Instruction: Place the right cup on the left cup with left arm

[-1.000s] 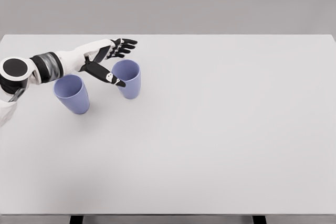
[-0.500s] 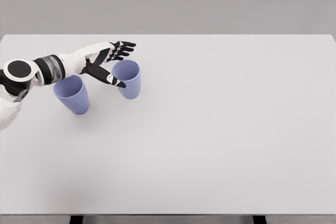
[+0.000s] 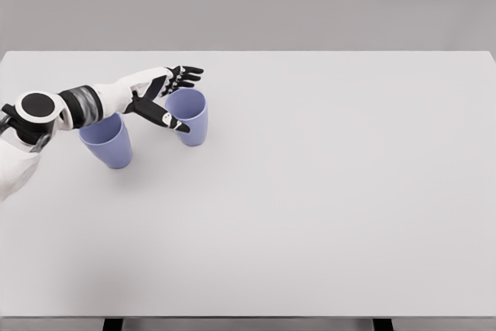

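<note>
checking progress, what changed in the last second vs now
The left hand shifted slightly, its thumb now lying across the near rim of the right cup, and the arm's elbow drew a little toward the right. The fingers remain spread; nothing is grasped. Both the right cup and the left cup stayed in place on the table.

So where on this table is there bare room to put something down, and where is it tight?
The table is bare right of the right cup and along the whole front. It is crowded only at the far left, where the left hand spreads open over the right cup, with the left cup close beside it.
</note>
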You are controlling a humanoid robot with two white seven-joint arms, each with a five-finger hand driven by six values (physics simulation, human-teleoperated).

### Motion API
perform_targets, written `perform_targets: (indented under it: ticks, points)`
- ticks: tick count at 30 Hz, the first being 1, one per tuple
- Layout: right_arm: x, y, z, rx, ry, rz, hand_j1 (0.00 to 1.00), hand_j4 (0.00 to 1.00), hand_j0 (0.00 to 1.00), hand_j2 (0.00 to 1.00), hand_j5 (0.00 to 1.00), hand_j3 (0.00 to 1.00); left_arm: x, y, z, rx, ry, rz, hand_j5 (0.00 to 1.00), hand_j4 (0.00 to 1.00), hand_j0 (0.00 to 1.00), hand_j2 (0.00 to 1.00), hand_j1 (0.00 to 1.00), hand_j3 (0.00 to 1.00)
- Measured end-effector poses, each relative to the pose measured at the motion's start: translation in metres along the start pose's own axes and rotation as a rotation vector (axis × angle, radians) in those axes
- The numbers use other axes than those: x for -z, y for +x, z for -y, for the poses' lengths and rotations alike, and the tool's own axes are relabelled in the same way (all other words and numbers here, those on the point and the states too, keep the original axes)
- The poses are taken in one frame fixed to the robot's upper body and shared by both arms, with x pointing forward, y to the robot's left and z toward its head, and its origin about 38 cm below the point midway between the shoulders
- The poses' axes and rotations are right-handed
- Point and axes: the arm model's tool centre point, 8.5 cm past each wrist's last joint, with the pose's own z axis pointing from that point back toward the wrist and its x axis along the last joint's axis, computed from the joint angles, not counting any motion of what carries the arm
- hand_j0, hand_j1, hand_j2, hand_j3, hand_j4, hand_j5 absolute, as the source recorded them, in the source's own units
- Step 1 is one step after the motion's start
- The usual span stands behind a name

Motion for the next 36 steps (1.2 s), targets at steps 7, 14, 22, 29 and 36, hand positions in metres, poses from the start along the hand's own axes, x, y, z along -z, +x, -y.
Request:
perform_targets:
  ticks: [7,14,22,29,36]
  points:
    - [0.000,0.000,0.000,0.000,0.000,0.000,1.00,1.00,1.00,1.00,1.00,1.00,0.001,-0.006,-0.001,-0.009,0.002,-0.018,1.00,1.00,1.00,1.00,1.00,1.00]
    - [0.000,0.000,0.000,0.000,0.000,0.000,1.00,1.00,1.00,1.00,1.00,1.00,0.004,-0.010,0.000,-0.017,0.001,-0.026,1.00,1.00,1.00,1.00,1.00,1.00]
    - [0.000,0.000,0.000,0.000,0.000,0.000,1.00,1.00,1.00,1.00,1.00,1.00,0.005,-0.011,0.002,-0.012,-0.001,-0.032,1.00,1.00,1.00,1.00,1.00,1.00]
    - [0.000,0.000,0.000,0.000,0.000,0.000,1.00,1.00,1.00,1.00,1.00,1.00,0.005,-0.012,0.002,-0.001,0.000,-0.037,0.96,0.96,0.96,0.96,0.96,0.96]
    - [0.000,0.000,0.000,0.000,0.000,0.000,1.00,1.00,1.00,1.00,1.00,1.00,0.005,-0.011,0.001,0.013,0.004,-0.041,0.86,0.86,0.86,0.86,0.86,0.86]
